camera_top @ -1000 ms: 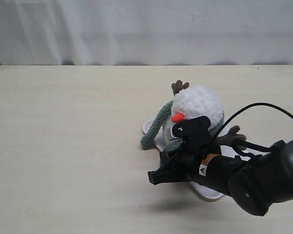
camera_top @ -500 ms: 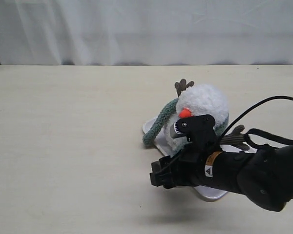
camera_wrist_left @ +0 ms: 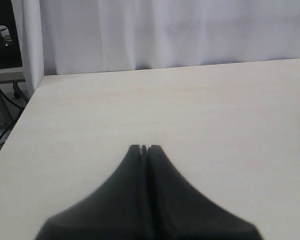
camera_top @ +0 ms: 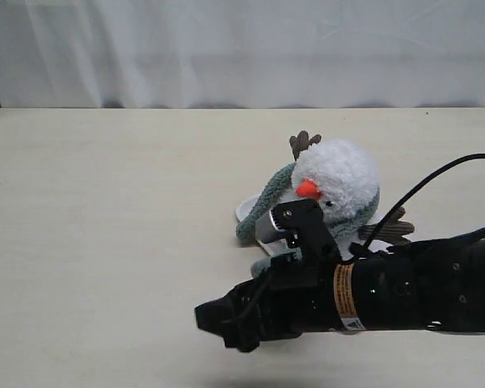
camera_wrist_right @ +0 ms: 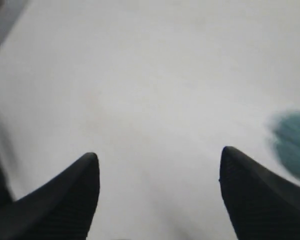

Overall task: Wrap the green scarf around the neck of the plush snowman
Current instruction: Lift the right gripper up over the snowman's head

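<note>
Arm [camera_top: 412,283] hides plush snowman's [camera_top: 346,171] body (scarf [camera_wrist_right: 293,145] blurred).

Exterior view: bright, even, diffuse light; faint soft shadow on the table [camera_top: 105,267] beneath the right gripper [camera_top: 217,319]. Right wrist view is badly blurred (green scarf [camera_wrist_right: 294,142] a smear). Left wrist view is sharp; left gripper [camera_wrist_left: 144,148] softens near the lens.

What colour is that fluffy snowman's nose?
The nose of the plush snowman is bright orange, clearest in the exterior view.

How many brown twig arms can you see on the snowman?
2. The upper twig arm sticks up behind the plush snowman; the lower twig arm pokes out on the exterior view's right. None seems hidden.
</note>
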Tool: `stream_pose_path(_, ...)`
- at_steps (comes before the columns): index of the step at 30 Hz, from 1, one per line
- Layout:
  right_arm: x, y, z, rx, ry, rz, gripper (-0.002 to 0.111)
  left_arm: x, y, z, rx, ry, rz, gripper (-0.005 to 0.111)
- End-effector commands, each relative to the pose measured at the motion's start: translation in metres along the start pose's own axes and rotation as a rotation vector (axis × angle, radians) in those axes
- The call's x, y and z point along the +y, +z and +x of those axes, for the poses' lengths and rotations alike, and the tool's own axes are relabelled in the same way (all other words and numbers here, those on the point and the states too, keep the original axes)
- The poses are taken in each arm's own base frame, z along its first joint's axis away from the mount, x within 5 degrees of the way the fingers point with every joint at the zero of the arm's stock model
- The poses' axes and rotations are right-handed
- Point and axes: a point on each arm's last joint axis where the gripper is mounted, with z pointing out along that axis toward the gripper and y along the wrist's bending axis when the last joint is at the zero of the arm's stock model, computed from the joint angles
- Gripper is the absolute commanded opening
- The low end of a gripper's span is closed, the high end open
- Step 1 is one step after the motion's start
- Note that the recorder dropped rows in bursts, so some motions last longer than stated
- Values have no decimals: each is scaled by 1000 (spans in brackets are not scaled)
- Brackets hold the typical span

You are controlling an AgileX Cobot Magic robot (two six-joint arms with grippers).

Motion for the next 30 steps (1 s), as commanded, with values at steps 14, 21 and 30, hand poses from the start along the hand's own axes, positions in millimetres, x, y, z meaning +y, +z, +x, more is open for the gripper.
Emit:
stream_pose_path(14, 31, 1, -66, -91, -333, -139, 65, 0, 0, 0, -7, -6, 1, 0)
stream_pose_path(21, 0, -8, -92, -111, -305, 318, 65, 0, 0, 0, -7, -6, 1, 0)
stream_pose_path(30, 2, -66, -121, -273, -358, 634, 74, 0, 0, 0, -7, -6, 1, 0)
